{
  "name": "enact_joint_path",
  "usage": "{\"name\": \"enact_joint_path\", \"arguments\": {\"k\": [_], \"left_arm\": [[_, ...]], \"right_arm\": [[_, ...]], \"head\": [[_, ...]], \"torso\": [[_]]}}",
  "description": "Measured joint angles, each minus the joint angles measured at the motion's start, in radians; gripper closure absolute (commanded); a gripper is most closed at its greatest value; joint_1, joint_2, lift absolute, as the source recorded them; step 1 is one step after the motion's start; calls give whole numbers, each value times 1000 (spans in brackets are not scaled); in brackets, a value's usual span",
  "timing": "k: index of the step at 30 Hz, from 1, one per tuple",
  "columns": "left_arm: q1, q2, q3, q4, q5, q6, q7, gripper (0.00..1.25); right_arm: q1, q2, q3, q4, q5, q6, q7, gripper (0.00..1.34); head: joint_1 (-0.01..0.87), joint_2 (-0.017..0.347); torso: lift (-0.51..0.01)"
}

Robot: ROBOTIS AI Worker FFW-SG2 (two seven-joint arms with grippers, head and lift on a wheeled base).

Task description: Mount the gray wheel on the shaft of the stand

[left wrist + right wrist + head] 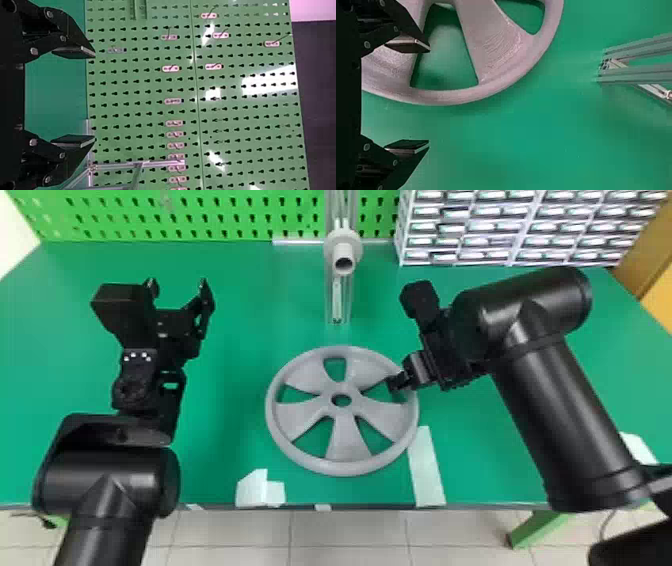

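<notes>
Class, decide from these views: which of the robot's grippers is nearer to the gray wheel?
The right. The right gripper is at the wheel's right rim, one finger over an opening; the left gripper is well off to its left.

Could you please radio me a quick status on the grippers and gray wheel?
Left gripper open, empty. Right gripper open, astride rim of gray wheel, flat on table. Shaft bare, no obstruction seen.

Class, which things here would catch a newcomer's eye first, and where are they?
The big gray wheel lies flat on the green table, front and center. The right gripper has its open fingers at the wheel's right rim. Behind the wheel rises the stand with its pale shaft.
</notes>
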Motion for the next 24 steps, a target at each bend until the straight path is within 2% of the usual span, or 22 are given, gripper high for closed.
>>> {"name": "enact_joint_path", "arguments": {"k": [24], "left_arm": [[3,1,2,0,0,0,0,493]], "right_arm": [[11,6,-33,26,39,-18,0,460]], "head": [[865,52]], "torso": [[-101]]}}
